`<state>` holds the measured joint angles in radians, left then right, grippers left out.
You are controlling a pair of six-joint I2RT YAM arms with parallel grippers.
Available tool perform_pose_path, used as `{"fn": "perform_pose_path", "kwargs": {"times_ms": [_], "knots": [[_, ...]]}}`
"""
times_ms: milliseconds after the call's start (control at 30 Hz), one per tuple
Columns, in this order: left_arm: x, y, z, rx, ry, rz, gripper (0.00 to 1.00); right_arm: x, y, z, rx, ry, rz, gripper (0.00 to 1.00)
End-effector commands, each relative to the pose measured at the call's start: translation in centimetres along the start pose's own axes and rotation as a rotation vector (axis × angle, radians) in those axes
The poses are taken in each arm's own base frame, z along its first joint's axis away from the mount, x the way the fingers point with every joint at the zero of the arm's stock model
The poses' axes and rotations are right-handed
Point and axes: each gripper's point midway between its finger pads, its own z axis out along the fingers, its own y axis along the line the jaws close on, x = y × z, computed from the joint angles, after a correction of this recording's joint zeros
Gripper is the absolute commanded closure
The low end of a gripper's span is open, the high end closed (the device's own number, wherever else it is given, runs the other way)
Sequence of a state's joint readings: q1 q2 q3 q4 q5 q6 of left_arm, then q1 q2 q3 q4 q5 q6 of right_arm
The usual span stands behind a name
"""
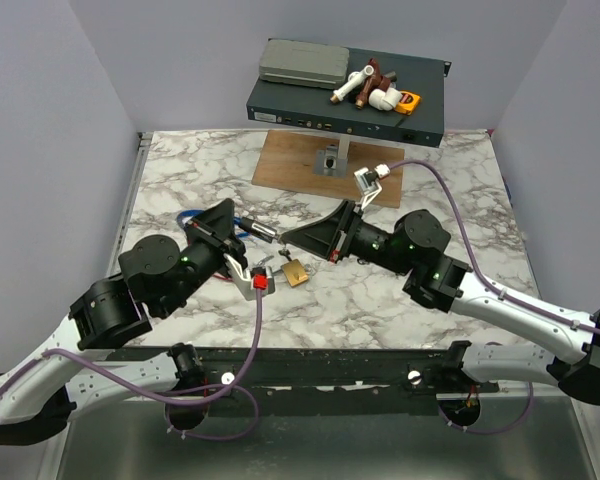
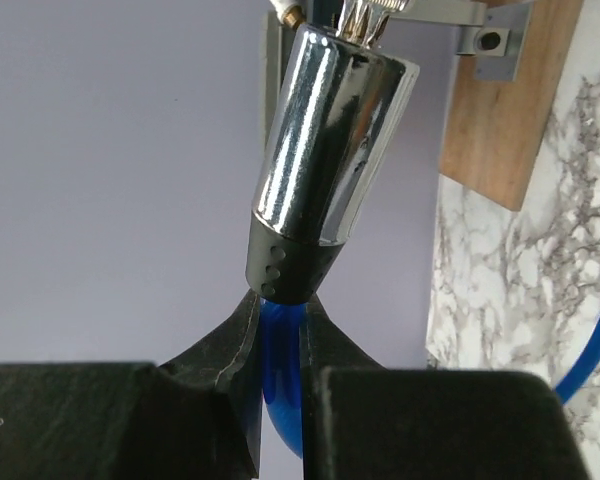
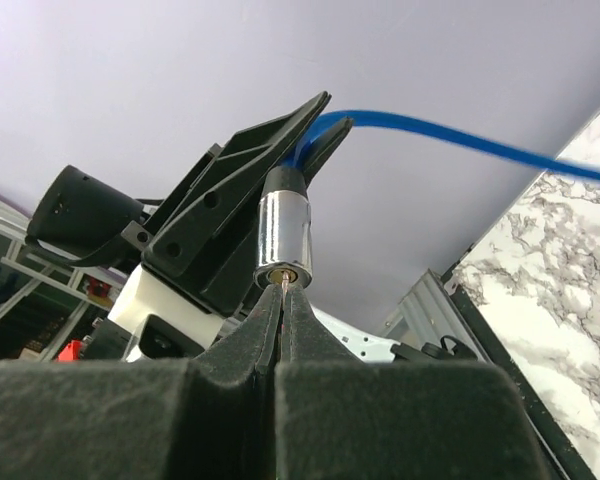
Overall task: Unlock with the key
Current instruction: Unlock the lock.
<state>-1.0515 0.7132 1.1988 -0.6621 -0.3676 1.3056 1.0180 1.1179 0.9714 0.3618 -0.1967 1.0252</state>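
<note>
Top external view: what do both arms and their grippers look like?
The left arm and right arm match: white link shells, black rounded joints with small green lights, a purple cable looping to each wrist. The left gripper and right gripper have black wedge-shaped fingers tapering to thin tips.

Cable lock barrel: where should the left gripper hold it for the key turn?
Probably across the black collar or chrome barrel, coming from the cable end. The left gripper pinches only the blue cable, which can twist; the rigid barrel would not, and the keyway end is left free for the key in the right gripper.
</note>
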Motion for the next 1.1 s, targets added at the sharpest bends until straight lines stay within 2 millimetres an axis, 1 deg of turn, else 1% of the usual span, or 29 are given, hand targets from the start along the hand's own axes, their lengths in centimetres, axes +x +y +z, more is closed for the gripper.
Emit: {"fn": "perform_pose_path", "kwargs": {"times_ms": [0,100,167,233,333,400,467,533,567,633,667,700,767,933,1067], "knots": [[-1.6,4.1,0.3,-0.174,-0.058,0.032,1.00,0.2,1.5,0.2,-0.056,0.030,0.011,0.99],[-1.8,4.7,0.2,-0.175,-0.065,-0.007,1.00,-0.5,1.7,0.0,-0.048,0.010,-0.045,0.99],[-1.8,4.8,0.3,-0.170,-0.062,-0.027,1.00,-0.9,1.7,-0.2,-0.035,-0.003,-0.096,0.89],[-1.8,4.5,0.4,-0.165,-0.060,-0.030,1.00,-1.3,1.8,-0.6,-0.025,-0.019,-0.137,0.85],[-1.6,3.5,0.7,-0.152,-0.053,-0.029,1.00,-2.1,1.6,-1.4,0.017,-0.044,-0.199,0.66],[-1.4,3.1,0.6,-0.145,-0.048,-0.040,1.00,-2.6,1.6,-2.0,0.047,-0.053,-0.235,0.58],[-1.2,2.9,0.7,-0.137,-0.038,-0.062,1.00,-3.1,1.6,-2.6,0.079,-0.063,-0.267,0.46],[-1.1,2.3,0.8,-0.111,-0.032,-0.083,1.00,-3.7,1.6,-3.2,0.107,-0.072,-0.302,0.38],[-1.1,2.0,0.8,-0.101,-0.029,-0.100,1.00,-4.0,1.6,-3.6,0.126,-0.076,-0.319,0.36],[-1.1,1.0,1.0,-0.059,-0.027,-0.134,1.00,-4.7,1.7,-4.3,0.157,-0.096,-0.351,0.31],[-1.0,0.2,1.2,-0.032,-0.019,-0.145,1.00,-4.8,1.4,-4.7,0.184,-0.091,-0.361,0.30],[-0.9,-0.6,1.4,-0.007,-0.008,-0.159,1.00,-5.2,1.3,-5.1,0.204,-0.106,-0.376,0.29],[-0.5,-2.2,1.9,0.043,0.025,-0.176,1.00,-6.0,1.3,-5.9,0.234,-0.131,-0.398,0.28],[0.1,-6.1,2.7,0.173,0.091,-0.197,1.00,-7.2,1.6,-7.9,0.278,-0.173,-0.435,0.26],[-0.2,-9.6,2.8,0.303,0.123,-0.311,1.00,-7.7,1.7,-8.9,0.303,-0.195,-0.453,0.25]]}}
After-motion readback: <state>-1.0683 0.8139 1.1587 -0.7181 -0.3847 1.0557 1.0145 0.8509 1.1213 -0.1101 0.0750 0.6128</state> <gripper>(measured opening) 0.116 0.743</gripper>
